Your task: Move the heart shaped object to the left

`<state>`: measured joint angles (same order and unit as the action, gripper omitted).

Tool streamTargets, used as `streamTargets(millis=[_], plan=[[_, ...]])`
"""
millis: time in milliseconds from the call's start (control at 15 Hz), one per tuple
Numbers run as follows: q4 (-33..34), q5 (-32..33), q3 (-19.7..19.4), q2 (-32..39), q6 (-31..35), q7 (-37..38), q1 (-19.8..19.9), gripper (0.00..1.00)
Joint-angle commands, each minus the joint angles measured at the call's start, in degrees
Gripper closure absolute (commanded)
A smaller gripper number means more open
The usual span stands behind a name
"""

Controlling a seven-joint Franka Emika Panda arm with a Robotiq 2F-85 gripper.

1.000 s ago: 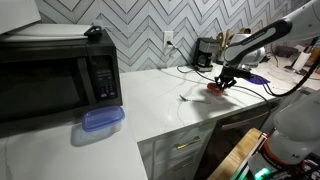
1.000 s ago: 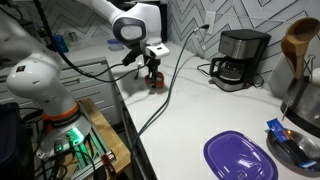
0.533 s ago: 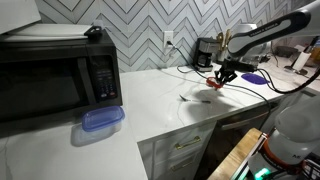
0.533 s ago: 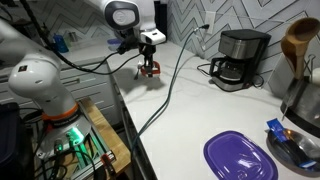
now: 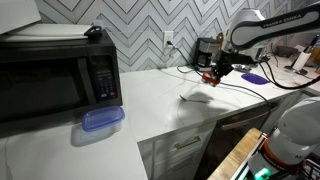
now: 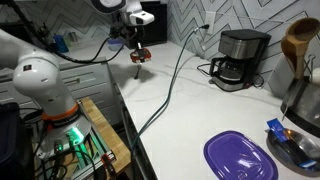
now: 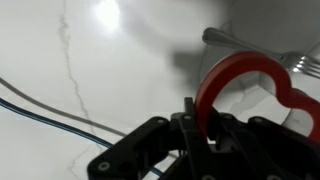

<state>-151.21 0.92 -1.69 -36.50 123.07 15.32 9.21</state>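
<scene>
My gripper is shut on the red-orange heart shaped object and holds it in the air above the white counter. In the wrist view the hollow red ring stands up from between the black jaws, with the counter below. In an exterior view the gripper hangs over the counter's far part with the small red heart in it.
A black microwave and a blue flat container sit on the counter. A coffee maker, a purple flat object and cables lie along it. A fork lies on the counter.
The gripper has lifted the heart off the counter and carried it up and along the counter, away from the purple object.
</scene>
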Motion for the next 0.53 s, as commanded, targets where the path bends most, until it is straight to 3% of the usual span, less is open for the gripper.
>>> streamTargets(millis=[0,67,133,467], plan=[[-1.67,-0.9,2.36,-4.11,-1.12,-3.54,-4.11,0.97],[-1.83,-0.52,3.11,-4.47,-0.66,-3.56,-4.69,0.97],[-0.19,-0.13,2.63,-1.8,-0.31,-1.91,-3.15,0.89],[-0.49,-0.11,3.67,-2.86,-0.32,-2.36,-4.38,0.89]])
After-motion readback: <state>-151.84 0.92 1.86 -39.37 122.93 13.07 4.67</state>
